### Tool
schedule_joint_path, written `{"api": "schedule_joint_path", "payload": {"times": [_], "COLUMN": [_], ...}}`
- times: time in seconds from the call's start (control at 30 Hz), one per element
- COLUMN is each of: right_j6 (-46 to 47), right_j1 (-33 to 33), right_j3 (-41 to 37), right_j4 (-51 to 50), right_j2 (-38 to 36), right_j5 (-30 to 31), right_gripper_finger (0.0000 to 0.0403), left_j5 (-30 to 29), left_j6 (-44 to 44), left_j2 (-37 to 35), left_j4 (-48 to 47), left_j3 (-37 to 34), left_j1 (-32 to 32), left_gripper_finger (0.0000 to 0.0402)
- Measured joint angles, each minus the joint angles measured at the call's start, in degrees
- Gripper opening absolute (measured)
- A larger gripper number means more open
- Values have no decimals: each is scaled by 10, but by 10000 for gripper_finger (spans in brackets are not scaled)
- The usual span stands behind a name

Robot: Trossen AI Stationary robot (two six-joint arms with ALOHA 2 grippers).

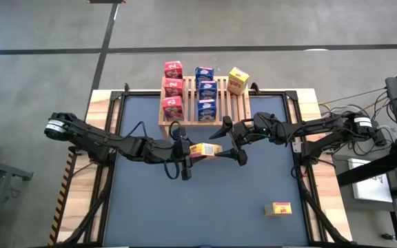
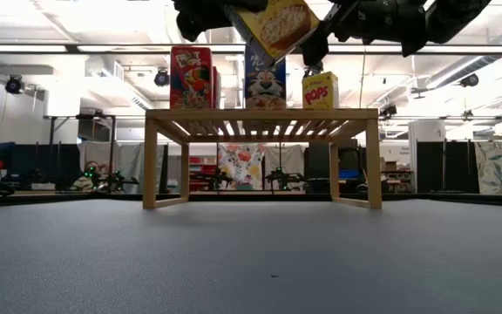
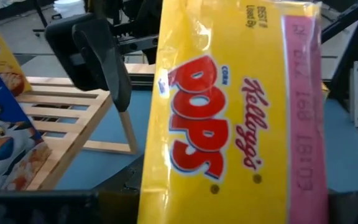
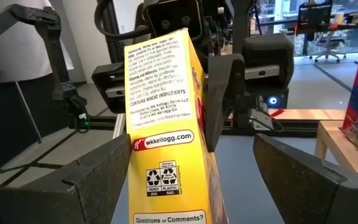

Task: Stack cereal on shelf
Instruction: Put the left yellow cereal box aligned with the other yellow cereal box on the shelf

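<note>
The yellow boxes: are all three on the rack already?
No. Only one yellow box stands on the rack; one is between the grippers, another lies on the table.

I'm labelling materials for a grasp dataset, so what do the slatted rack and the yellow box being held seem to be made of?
The light slatted rack looks like unfinished pale wood: visible grain, matte. The yellow cereal box, held by the left gripper, looks like printed cardboard, probably glossy or film-wrapped, given the sheen streaks across its front.

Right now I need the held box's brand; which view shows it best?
The left wrist view: the yellow box fills it, reading Pops. The right wrist view shows its side panel, the low view part of its front, the high view a sliver.
</note>
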Motion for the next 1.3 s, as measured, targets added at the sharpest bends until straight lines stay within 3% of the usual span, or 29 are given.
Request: {"api": "schedule_joint_path", "payload": {"times": [0.3, 0.57, 1.3], "right_j6": [-10, -32, -42], "right_j1": [1, 16, 16], "right_j3": [4, 5, 5], "right_j4": [-73, -77, -73], "right_j2": [-35, -36, -36], "right_j5": [7, 37, 48], "right_gripper_finger": [327, 327, 327], "left_j5": [-29, -28, 7], "left_j6": [-13, -13, -18], "left_j2": [0, 0, 5], "left_j4": [-13, -3, 13], "left_j3": [0, 0, 20], "left_j1": [1, 1, 2], "left_gripper_finger": [150, 150, 150]}}
